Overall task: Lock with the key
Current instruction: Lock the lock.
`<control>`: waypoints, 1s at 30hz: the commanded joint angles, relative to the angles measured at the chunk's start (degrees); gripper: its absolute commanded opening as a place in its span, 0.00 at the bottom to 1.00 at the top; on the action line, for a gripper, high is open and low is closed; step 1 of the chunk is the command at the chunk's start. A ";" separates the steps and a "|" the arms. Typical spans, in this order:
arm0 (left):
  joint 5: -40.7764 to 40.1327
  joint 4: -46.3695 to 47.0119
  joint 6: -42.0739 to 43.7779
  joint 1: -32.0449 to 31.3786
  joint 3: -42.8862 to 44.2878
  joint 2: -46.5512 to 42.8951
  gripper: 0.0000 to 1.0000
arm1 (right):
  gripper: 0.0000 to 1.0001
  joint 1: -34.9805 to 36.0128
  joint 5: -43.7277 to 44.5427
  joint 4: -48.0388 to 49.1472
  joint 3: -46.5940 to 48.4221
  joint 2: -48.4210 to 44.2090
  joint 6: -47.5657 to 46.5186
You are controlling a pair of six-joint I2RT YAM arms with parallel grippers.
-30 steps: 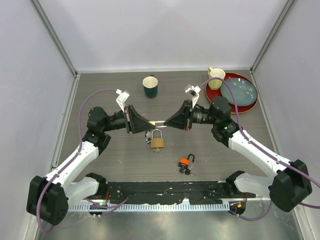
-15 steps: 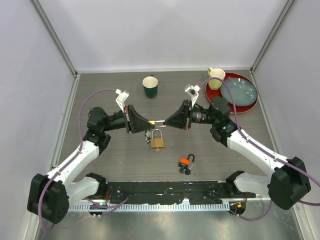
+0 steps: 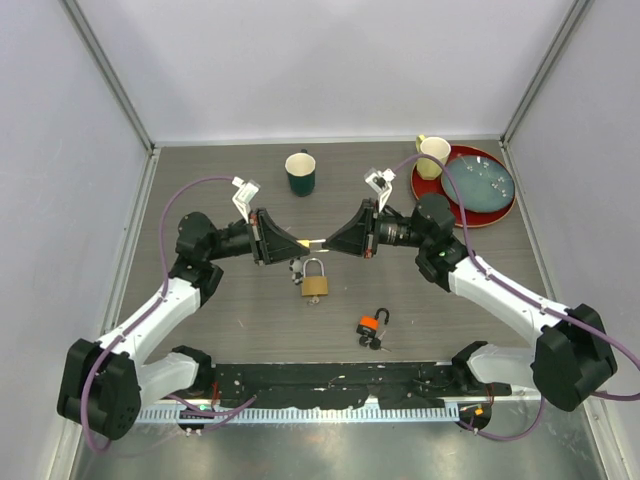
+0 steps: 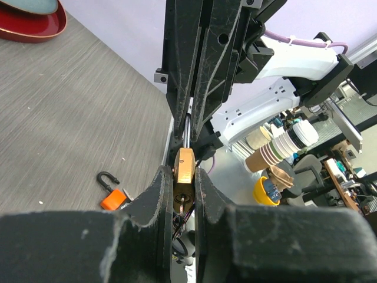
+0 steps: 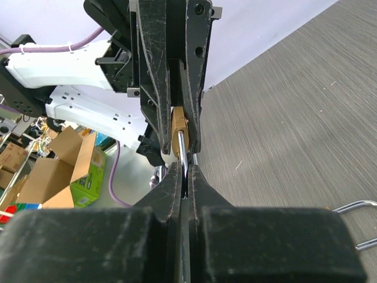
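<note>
A small brass padlock [image 3: 304, 243] is held in the air between my two grippers. My left gripper [image 3: 297, 243] is shut on its body [image 4: 184, 171]. A key [image 4: 182, 198] sits in its keyhole, with a key ring hanging below. My right gripper [image 3: 326, 243] faces the left one and is shut on the padlock's silver shackle [image 5: 182, 148]. In the right wrist view the brass body [image 5: 177, 125] shows just beyond my right gripper [image 5: 184, 170], between the left fingers [image 5: 154, 71].
A second, larger brass padlock [image 3: 315, 283] lies on the table below the grippers. An open orange padlock [image 3: 370, 325] with keys lies nearer the front. A dark green mug [image 3: 300, 172] stands at the back. A yellow cup [image 3: 432, 155] and a teal plate on a red plate [image 3: 426, 188] are at the back right.
My right gripper has shifted slightly left, towards the left gripper. Both stay shut on the small padlock.
</note>
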 commanded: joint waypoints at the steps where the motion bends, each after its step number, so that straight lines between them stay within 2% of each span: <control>1: -2.36 8.24 -1.94 -2.21 0.59 2.27 0.00 | 0.01 4.07 0.99 4.41 0.93 1.65 0.47; 9: -1.57 11.07 -3.44 -3.62 1.21 4.47 0.00 | 0.01 4.25 1.61 2.74 1.63 1.92 -1.11; 12: -1.30 9.40 -2.05 -3.62 0.94 3.68 0.00 | 0.01 4.34 3.18 -1.73 2.86 0.61 -4.44; 15: -2.61 1.42 3.05 -3.62 1.73 2.01 0.00 | 0.01 4.25 6.00 -7.70 4.09 -0.45 -9.18; 16: -2.97 -4.17 6.37 -3.53 2.52 1.57 0.01 | 0.01 4.16 6.79 -11.29 5.31 -0.89 -10.33; 17: -3.58 -6.75 7.97 -3.61 2.70 0.44 0.04 | 0.01 4.07 7.84 -12.89 5.93 -0.98 -12.43; 18: -4.11 -9.04 9.37 -3.53 2.96 -0.10 0.13 | 0.01 3.90 8.37 -14.21 6.37 -1.16 -13.32; 19: -5.33 -13.85 12.78 -3.53 3.40 -0.71 0.16 | 0.01 3.81 8.64 -16.23 6.99 -1.51 -14.11; 20: -6.04 -16.25 14.12 -3.44 3.67 -1.59 0.28 | 0.01 3.63 9.51 -17.03 7.17 -1.68 -15.60; 23: -5.79 -22.94 17.64 -2.56 5.16 -2.30 0.43 | 0.01 3.46 10.83 -19.58 7.78 -2.56 -17.80; 26: -5.43 -26.37 19.75 -1.95 5.95 -2.82 0.52 | 0.01 3.37 10.84 -21.34 8.31 -2.74 -19.38; 30: -6.66 -34.69 23.96 -1.07 8.93 -4.58 0.60 | 0.01 3.28 11.45 -26.42 10.15 -2.65 -22.37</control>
